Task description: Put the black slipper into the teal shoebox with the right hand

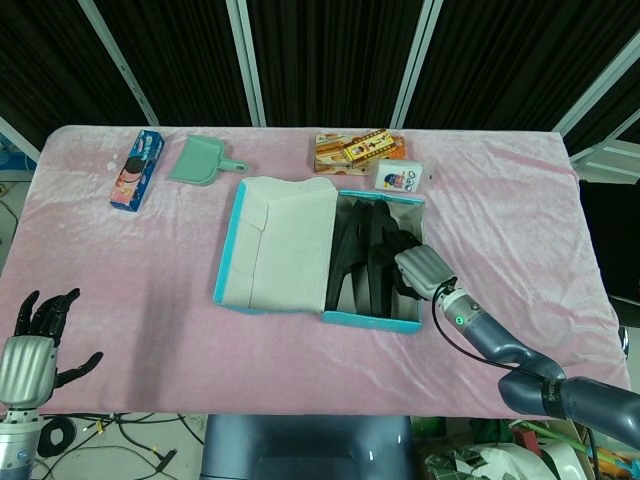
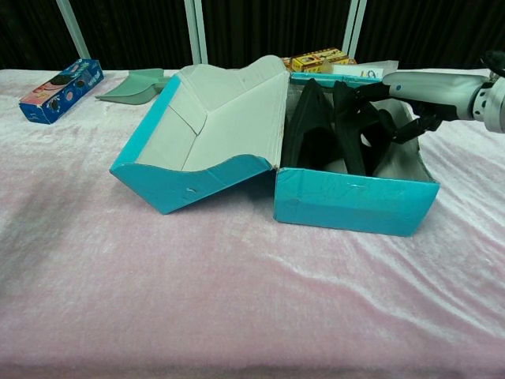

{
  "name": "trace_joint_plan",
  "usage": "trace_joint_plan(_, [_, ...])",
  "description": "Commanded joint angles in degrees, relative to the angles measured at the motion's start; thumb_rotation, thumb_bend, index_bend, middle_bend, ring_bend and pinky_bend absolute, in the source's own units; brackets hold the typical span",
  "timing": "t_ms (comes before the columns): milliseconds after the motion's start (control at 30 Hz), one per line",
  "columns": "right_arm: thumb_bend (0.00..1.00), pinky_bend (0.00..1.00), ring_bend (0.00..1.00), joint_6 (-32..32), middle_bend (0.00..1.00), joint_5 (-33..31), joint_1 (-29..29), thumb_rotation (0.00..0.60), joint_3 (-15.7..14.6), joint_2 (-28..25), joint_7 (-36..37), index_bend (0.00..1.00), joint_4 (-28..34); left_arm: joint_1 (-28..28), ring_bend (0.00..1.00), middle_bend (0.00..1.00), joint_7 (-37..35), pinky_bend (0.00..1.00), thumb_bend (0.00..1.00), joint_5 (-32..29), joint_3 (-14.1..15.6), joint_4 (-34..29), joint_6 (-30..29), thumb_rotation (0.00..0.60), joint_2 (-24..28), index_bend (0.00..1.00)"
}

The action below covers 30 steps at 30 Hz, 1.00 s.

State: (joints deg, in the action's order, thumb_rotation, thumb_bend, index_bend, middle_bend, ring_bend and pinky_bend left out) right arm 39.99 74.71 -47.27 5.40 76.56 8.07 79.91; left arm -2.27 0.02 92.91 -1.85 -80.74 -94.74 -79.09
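Observation:
The teal shoebox [image 1: 370,318] lies mid-table with its lid [image 1: 285,245] flung open to the left. Two black slippers stand on edge inside it. My right hand [image 1: 422,270] reaches over the box's right side and holds the right-hand slipper [image 1: 382,270], which sits low in the box beside the other slipper [image 1: 350,250]. From the chest, the hand [image 2: 422,85] hovers level over the box [image 2: 355,205], its dark fingers curled onto the slipper [image 2: 351,130]. My left hand [image 1: 30,350] hangs at the table's near-left corner, fingers spread, holding nothing.
Along the far edge lie a blue cookie box [image 1: 136,170], a green dustpan [image 1: 203,160], orange snack boxes [image 1: 358,150] and a white packet [image 1: 401,177]. Pink cloth covers the table.

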Motion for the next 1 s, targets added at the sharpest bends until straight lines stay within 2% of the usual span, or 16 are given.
trace_joint_plan(33, [0.84, 0.01, 0.00, 0.67, 0.23, 0.81, 0.26, 0.600, 0.07, -0.21, 0.44, 0.20, 0.43, 0.11, 0.15, 0.18, 0.05, 0.00, 0.00, 0.01, 0.05, -0.12, -0.16, 0.600, 0.07, 0.08])
trace_joint_plan(167, [0.58, 0.01, 0.00, 3.34, 0.17, 2.48, 1.07, 0.600, 0.68, -1.89, 1.38, 0.18, 2.68, 0.18, 0.15, 0.18, 0.05, 0.00, 0.00, -0.01, 0.09, -0.15, -0.26, 0.600, 0.10, 0.08])
trace_joint_plan(300, [0.37, 0.01, 0.00, 6.15, 0.08, 3.42, 2.37, 0.600, 1.03, -4.64, 1.20, 0.03, 5.89, 0.10, 0.15, 0.18, -0.05, 0.00, 0.00, 0.13, 0.10, -0.10, -0.31, 0.600, 0.01, 0.07])
trace_joint_plan(400, [0.32, 0.01, 0.00, 8.41, 0.04, 3.49, 3.63, 0.600, 1.22, -6.10, 0.63, 0.00, 8.23, 0.03, 0.15, 0.18, -0.13, 0.00, 0.00, 0.18, 0.09, -0.08, -0.28, 0.600, -0.01, 0.07])
trace_joint_plan(633, [0.32, 0.01, 0.00, 18.33, 0.03, 4.88, 9.22, 0.600, 1.15, -8.50, -0.70, 0.00, 12.36, 0.04, 0.15, 0.18, -0.03, 0.00, 0.00, -0.06, 0.01, -0.30, -0.23, 0.600, 0.55, 0.07])
trace_joint_plan(800, [0.30, 0.01, 0.00, 31.96, 0.03, 4.06, 17.12, 0.600, 0.14, -8.12, -13.14, 0.00, 12.64, 0.28, 0.15, 0.18, 1.31, 0.00, 0.00, -1.57, -0.02, -1.77, 0.91, 0.600, 2.04, 0.08])
trace_joint_plan(833, [0.29, 0.01, 0.00, 34.44, 0.03, 3.93, 18.65, 0.600, -0.20, -7.82, -15.91, 0.00, 12.78, 0.28, 0.15, 0.18, 1.64, 0.00, 0.00, -1.87, -0.03, -2.19, 1.22, 0.600, 2.33, 0.08])
trace_joint_plan(967, [0.08, 0.01, 0.00, 41.96, 0.01, 3.76, 24.50, 0.600, -2.15, -7.28, -22.08, 0.00, 13.16, 0.23, 0.15, 0.18, 2.83, 0.00, 0.00, -2.47, 0.08, -3.36, 2.09, 0.600, 3.14, 0.08])
trace_joint_plan(1000, [0.05, 0.01, 0.00, 43.31, 0.00, 3.82, 25.66, 0.600, -2.54, -7.06, -22.95, 0.00, 12.98, 0.25, 0.15, 0.18, 3.20, 0.00, 0.00, -2.57, 0.04, -3.49, 2.11, 0.600, 3.20, 0.08])
